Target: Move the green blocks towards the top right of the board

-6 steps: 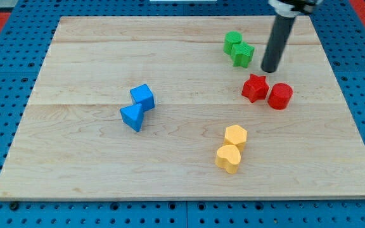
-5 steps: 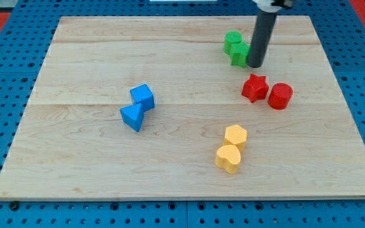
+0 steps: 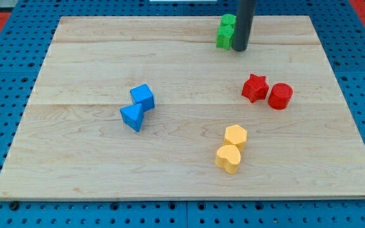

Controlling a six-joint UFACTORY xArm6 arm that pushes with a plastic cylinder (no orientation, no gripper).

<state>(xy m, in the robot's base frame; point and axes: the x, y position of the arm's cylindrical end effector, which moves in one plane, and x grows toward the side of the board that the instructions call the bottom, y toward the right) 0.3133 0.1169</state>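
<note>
— Where is my tip (image 3: 239, 49)?
— At the far edge, right of centre, touching the right side of the two green blocks (image 3: 225, 33); the rod has no jaws to open or close.
— And beyond?
— Red star (image 3: 255, 87) and red cylinder (image 3: 280, 95) nearer, yellow pair (image 3: 232, 148) nearest, blue pair (image 3: 137, 107) left, all on the board (image 3: 75, 158).

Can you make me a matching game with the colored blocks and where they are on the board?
Things:
1. green blocks
2. blue blocks
3. yellow blocks
4. red blocks

Places:
A. nearest the view's bottom
B. at the view's top edge, touching my tip
C. toward the view's right, at mid-height
D. left of the middle

Pairs: 1-B, 2-D, 3-A, 4-C
</note>
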